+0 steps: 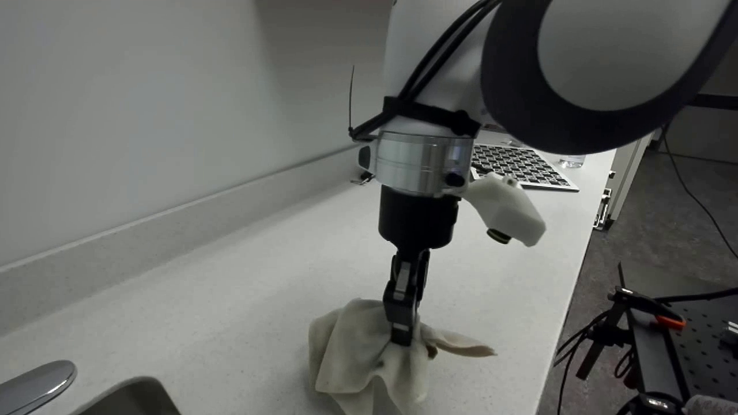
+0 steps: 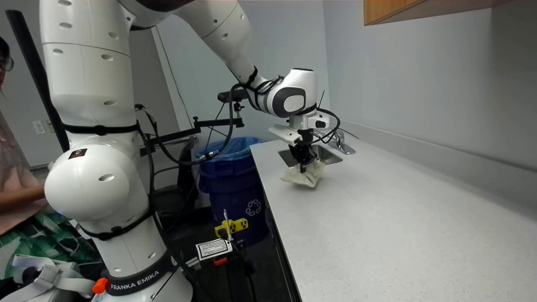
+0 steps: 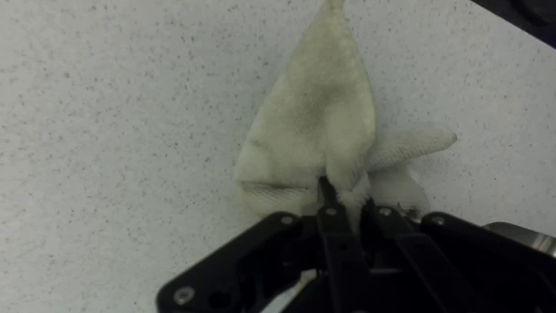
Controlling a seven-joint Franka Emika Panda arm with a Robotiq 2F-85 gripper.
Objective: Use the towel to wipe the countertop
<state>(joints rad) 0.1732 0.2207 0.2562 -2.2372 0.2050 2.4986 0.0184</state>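
Observation:
A cream towel (image 1: 351, 351) lies bunched and creased on the white speckled countertop (image 1: 230, 311). It also shows in an exterior view (image 2: 308, 178) near the far end of the counter. My gripper (image 1: 402, 334) points down and is shut on the towel. In the wrist view, a fold of the towel (image 3: 312, 117) runs between the two black fingers (image 3: 346, 195). One pointed corner spreads away from the fingers and another sticks out to the right. The part of the towel under the gripper is hidden. The towel rests on the counter surface.
A sink (image 2: 331, 158) with a chrome faucet (image 2: 343, 144) is close behind the towel. A low backsplash (image 1: 173, 230) runs along the wall. A black-and-white gridded board (image 1: 519, 164) lies at the opposite end. A blue bin (image 2: 230, 180) stands beside the counter. A person (image 2: 21, 180) is behind the arm.

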